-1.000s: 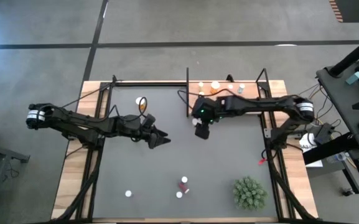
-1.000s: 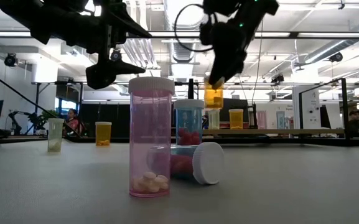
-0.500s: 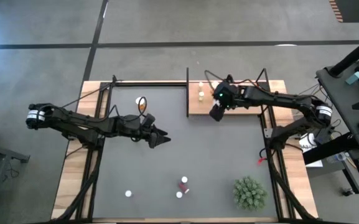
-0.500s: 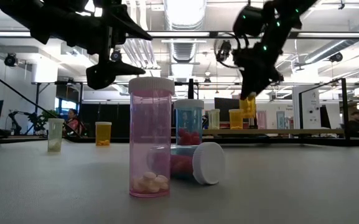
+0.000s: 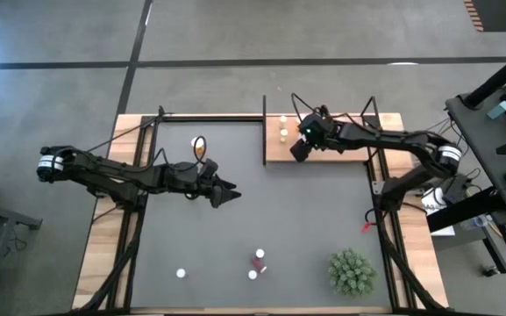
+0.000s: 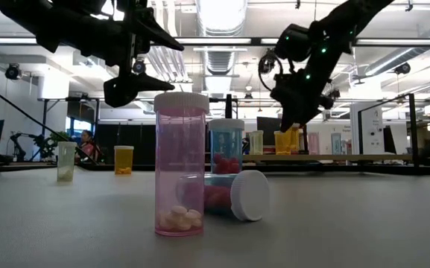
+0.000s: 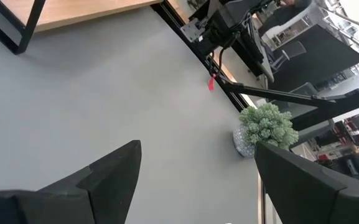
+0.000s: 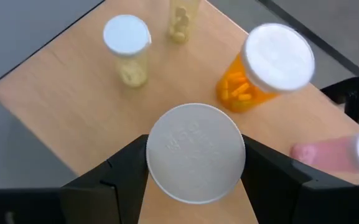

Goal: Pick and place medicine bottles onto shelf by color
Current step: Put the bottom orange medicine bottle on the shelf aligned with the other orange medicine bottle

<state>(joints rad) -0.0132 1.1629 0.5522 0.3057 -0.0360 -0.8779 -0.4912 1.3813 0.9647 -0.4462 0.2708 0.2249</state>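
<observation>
My right gripper hangs over the near edge of the wooden shelf, shut on an orange medicine bottle; its white cap faces the right wrist camera. On the shelf stand a pale green bottle, an orange one and a pink one. My left gripper hovers open above the mat's left middle, nothing between its fingers. On the mat stand an orange bottle and, near the front edge, a pink bottle and a blue one, with another lying on its side. My right gripper pinches the orange bottle between its two fingers at the sides of its white cap. The fingers slant down from the near right. The bottle hangs upright below them, over the shelf board; whether its base touches the board I cannot tell.
A green spiky plant stands at the mat's near right corner. Black frame posts rise at the shelf's left end. Small white-capped bottles sit near the front edge. Open mat lies between the two arms.
My right gripper has carried the orange bottle from above the mat toward the far right, over the shelf's near edge, sinking and turning as it went. The bottle has stayed upright in its hold. My left gripper has kept still.
</observation>
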